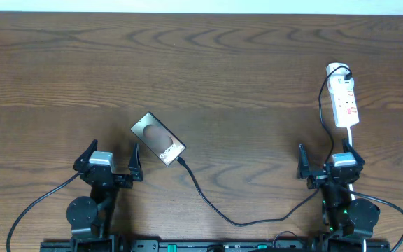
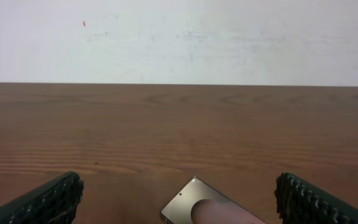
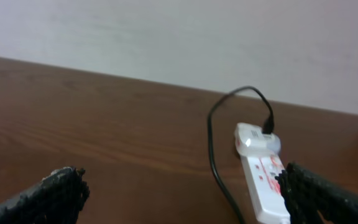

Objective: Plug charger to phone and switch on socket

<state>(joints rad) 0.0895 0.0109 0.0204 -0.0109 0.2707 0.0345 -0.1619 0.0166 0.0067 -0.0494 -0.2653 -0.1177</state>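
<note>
The phone (image 1: 158, 138) lies flat and tilted on the table just ahead of my left gripper (image 1: 112, 157), which is open and empty. In the left wrist view the phone (image 2: 185, 202) shows low between the wide-apart fingers (image 2: 48, 202). The charger cable (image 1: 240, 222) runs from the phone's near right end in a loop up to the far end of the white socket (image 1: 345, 101). Whether its tip is seated in the phone I cannot tell. My right gripper (image 1: 331, 159) is open just short of the socket (image 3: 263, 180), with the cable (image 3: 211, 149) to the socket's left.
The wooden table (image 1: 243, 77) stretches away to a pale wall (image 2: 179, 37). The socket's white cord (image 1: 350, 136) runs back towards my right arm. Thicker black arm cables (image 1: 33, 206) lie at the near edge beside both bases.
</note>
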